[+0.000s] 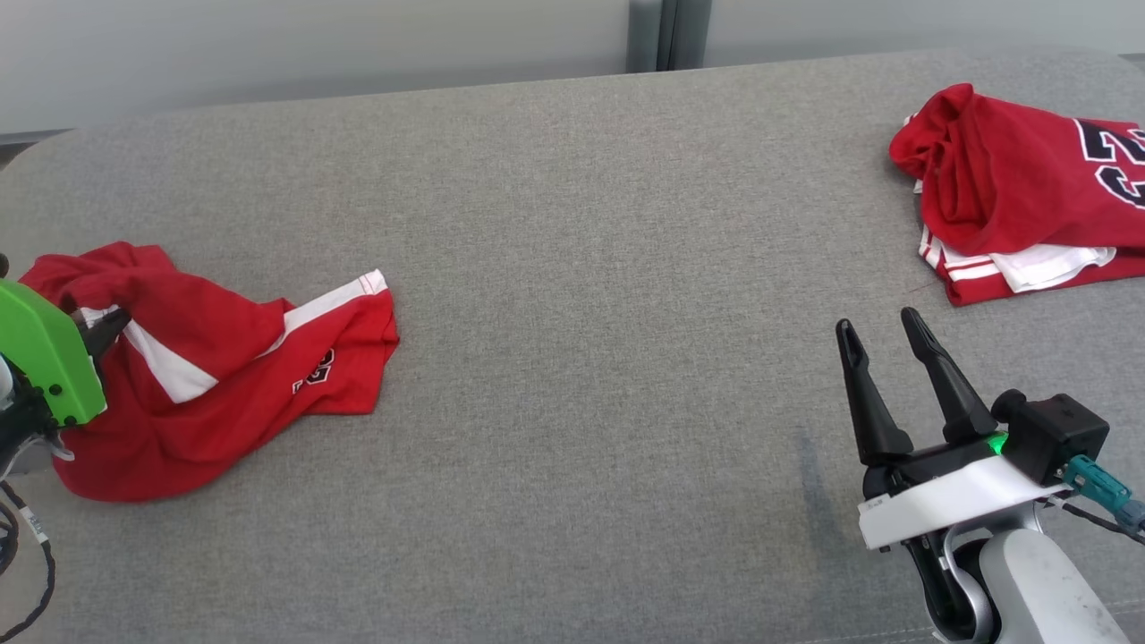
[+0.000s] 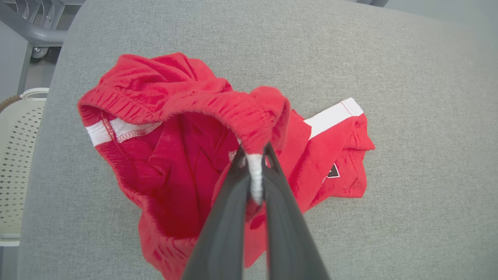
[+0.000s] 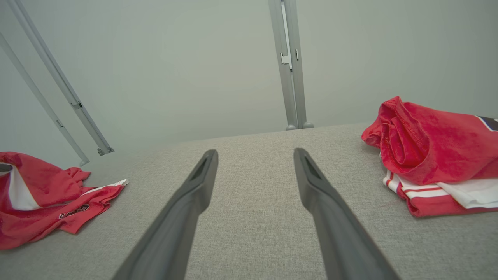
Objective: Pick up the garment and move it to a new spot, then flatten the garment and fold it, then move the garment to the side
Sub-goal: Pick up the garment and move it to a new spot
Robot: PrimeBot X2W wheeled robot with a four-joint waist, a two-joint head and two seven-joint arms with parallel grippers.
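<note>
While the red shorts lie crumpled at the left edge of the head view on the grey cushion, the left gripper is clamped on their waistband; the right gripper hovers at lower right, fingers spread and empty, below a folded red pile at upper right

Bright, even light (overhead, it seems) — soft shadows; wrist views bow at the edges.
</note>
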